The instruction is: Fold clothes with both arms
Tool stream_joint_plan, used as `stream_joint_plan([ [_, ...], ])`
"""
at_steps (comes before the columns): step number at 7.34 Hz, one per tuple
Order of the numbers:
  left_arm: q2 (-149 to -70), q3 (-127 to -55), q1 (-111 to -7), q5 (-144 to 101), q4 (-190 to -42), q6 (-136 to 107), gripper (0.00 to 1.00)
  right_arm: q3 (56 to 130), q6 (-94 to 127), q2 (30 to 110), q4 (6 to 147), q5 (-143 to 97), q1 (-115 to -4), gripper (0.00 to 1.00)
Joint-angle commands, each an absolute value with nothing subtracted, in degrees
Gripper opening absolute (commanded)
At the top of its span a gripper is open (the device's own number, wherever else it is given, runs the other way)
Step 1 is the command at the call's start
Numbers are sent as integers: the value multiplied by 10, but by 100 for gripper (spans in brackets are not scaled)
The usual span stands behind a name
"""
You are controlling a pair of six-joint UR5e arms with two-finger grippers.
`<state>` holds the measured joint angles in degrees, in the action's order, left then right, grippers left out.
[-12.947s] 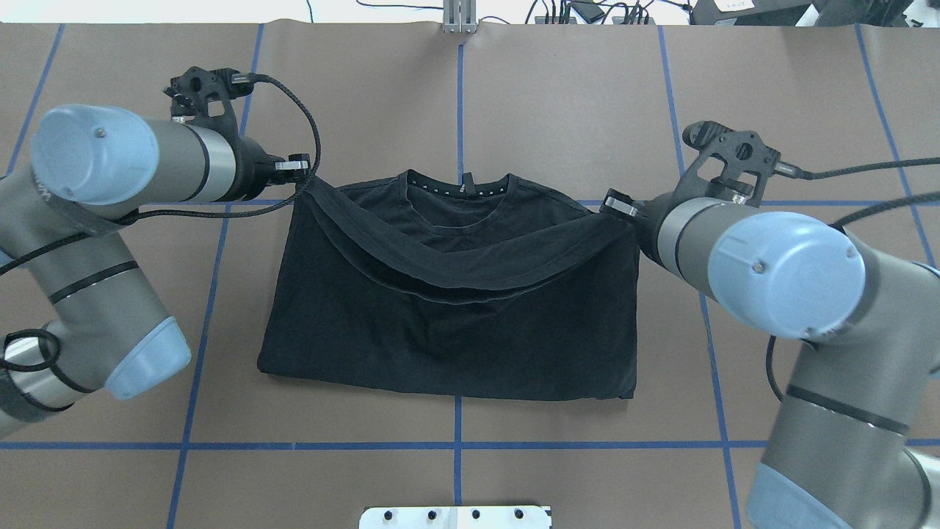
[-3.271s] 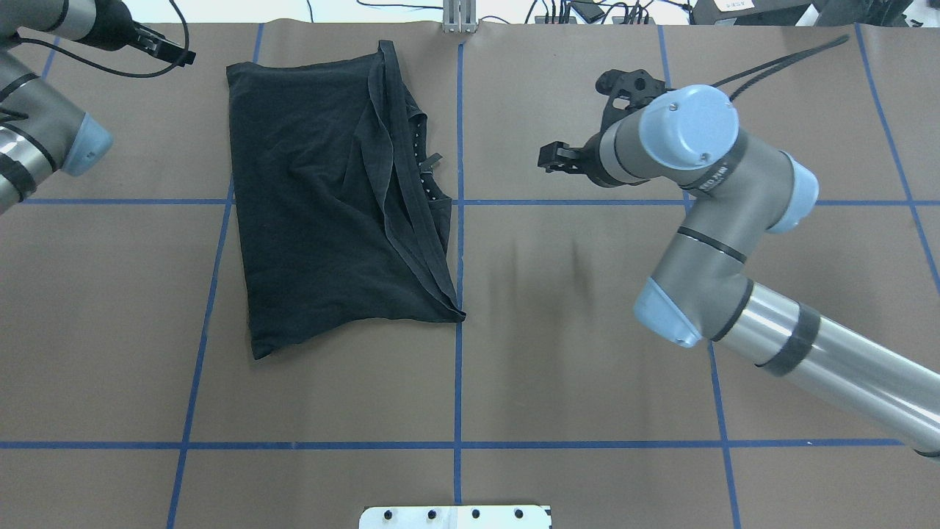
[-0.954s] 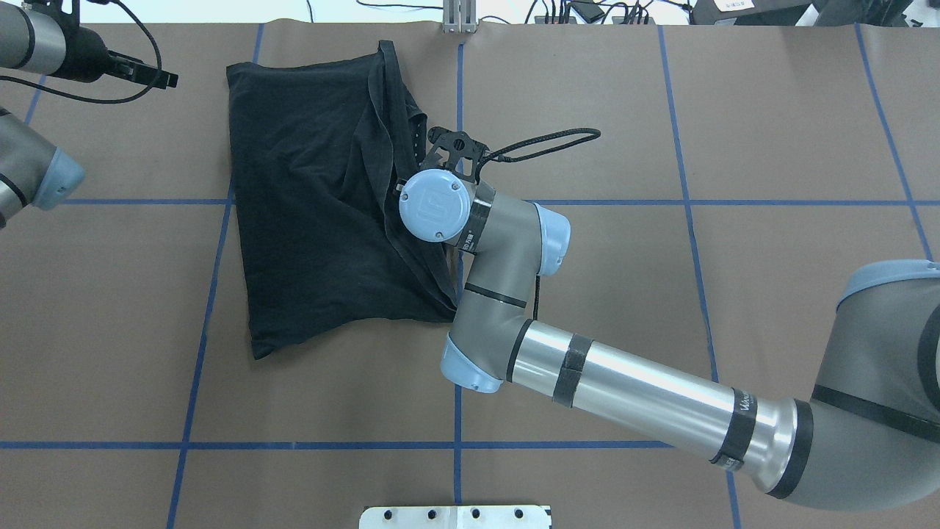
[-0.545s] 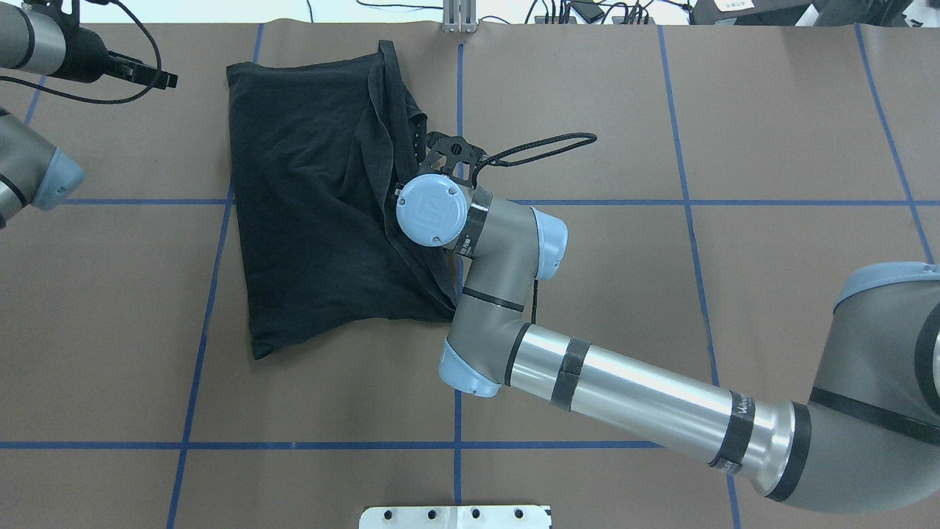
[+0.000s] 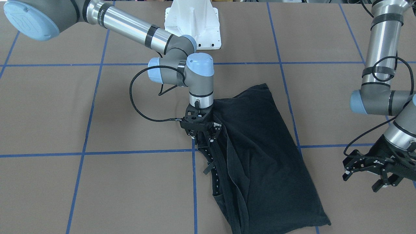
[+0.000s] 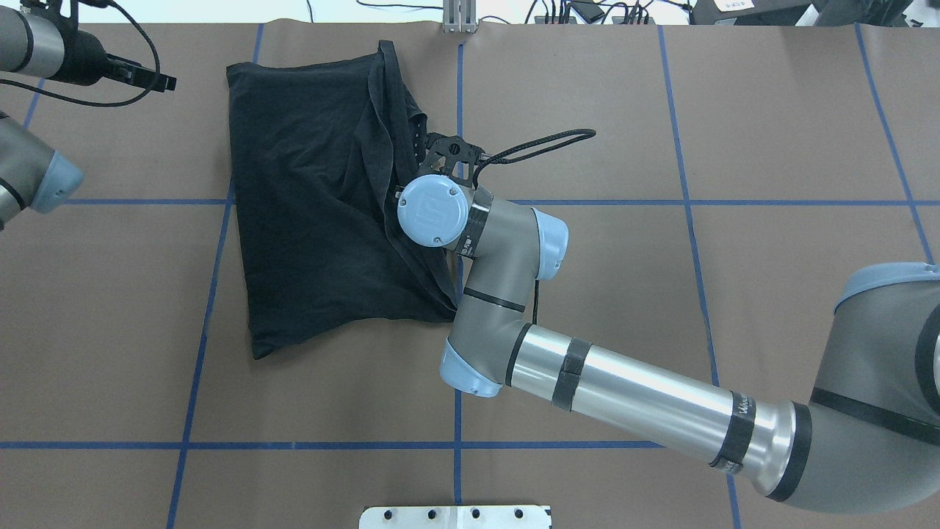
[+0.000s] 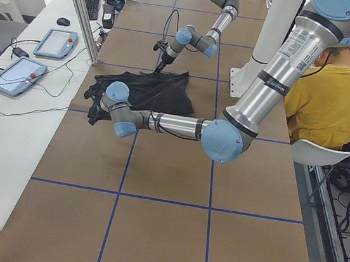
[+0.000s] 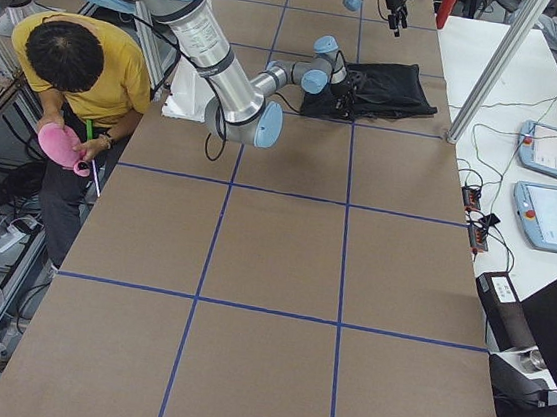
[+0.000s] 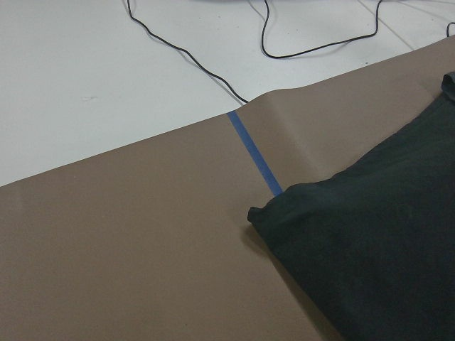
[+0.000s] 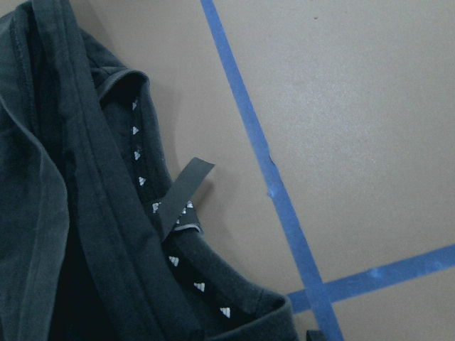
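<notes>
The black T-shirt [image 6: 316,206] lies folded lengthwise on the brown table, left of the centre tape line, with its collar edge [image 10: 178,263] and a small hang loop [image 10: 181,192] turned toward the middle. My right arm reaches across, and its gripper [image 5: 203,139] points down at a slant with half-open fingers touching the shirt [image 5: 260,162] at that collar edge. In the overhead view the wrist hides those fingers. Off the shirt's far corner, my left gripper [image 5: 364,181] hovers open and holds nothing; it also shows at the table's back left [image 6: 165,79]. Its camera sees the shirt's corner [image 9: 384,249].
Blue tape lines [image 6: 458,367] grid the table. The white base plate [image 5: 191,22] sits at the robot's edge. A seated person in yellow [image 7: 339,94] is behind the robot. Tablets [image 8: 552,149] and cables lie on the white bench past the far edge.
Both grippers first held the shirt, which then lay folded on the left. The right arm swung over to its collar edge and has come down a long way. The left gripper has moved well away and somewhat lower.
</notes>
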<state>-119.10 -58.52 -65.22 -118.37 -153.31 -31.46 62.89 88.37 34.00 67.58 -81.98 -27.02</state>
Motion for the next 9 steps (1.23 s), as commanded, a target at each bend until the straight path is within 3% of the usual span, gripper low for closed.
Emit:
stream_joint_plan([
  [1, -1190, -585, -652, -1184, -1534, -315, 100, 628, 873, 343, 679, -819, -270, 55],
  [3, -1190, -585, -652, -1184, -1534, -315, 100, 620, 872, 341, 677, -819, -272, 49],
  [5, -1190, -585, -652, -1184, -1534, -315, 100, 620, 873, 337, 678, -820, -273, 0],
  [9, -1190, -586, -652, -1184, -1534, -315, 100, 641, 870, 340, 679, -836, -279, 0],
])
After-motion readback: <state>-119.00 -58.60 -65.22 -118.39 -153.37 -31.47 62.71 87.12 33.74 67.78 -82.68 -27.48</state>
